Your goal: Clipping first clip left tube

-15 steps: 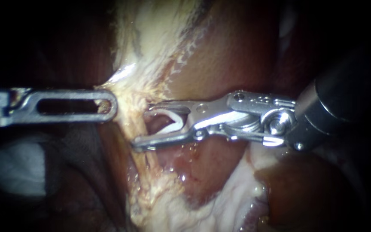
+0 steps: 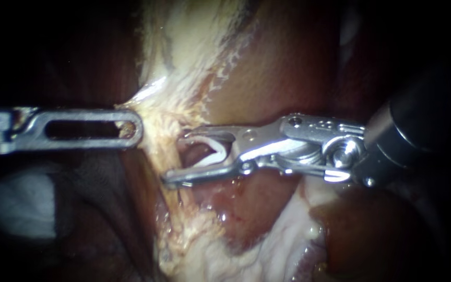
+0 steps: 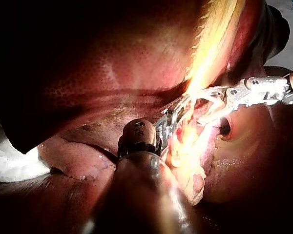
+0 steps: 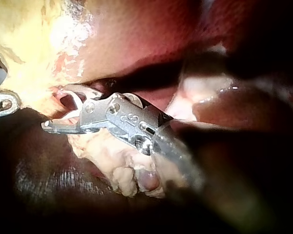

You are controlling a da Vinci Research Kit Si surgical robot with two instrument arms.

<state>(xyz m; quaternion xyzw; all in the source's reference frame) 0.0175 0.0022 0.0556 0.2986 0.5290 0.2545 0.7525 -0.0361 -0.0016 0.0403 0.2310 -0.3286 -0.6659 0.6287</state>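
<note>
**My right instrument [image 2: 173, 155] shifts slightly at the tube**

It has slid a touch rightward and down since half a second ago, its tips nearly in place. Its wide-spread jaws carry a white clip [image 2: 217, 149], one leg against each jaw, tips straddling the pale tube [image 2: 164, 151]. My left instrument [image 2: 135, 128] touches the tube's far side, unmoved; its grip cannot be told.

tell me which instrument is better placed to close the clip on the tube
Right instrument: its jaws hold the white clip, tips at the tube. The left instrument sits aside with no clip.
</note>
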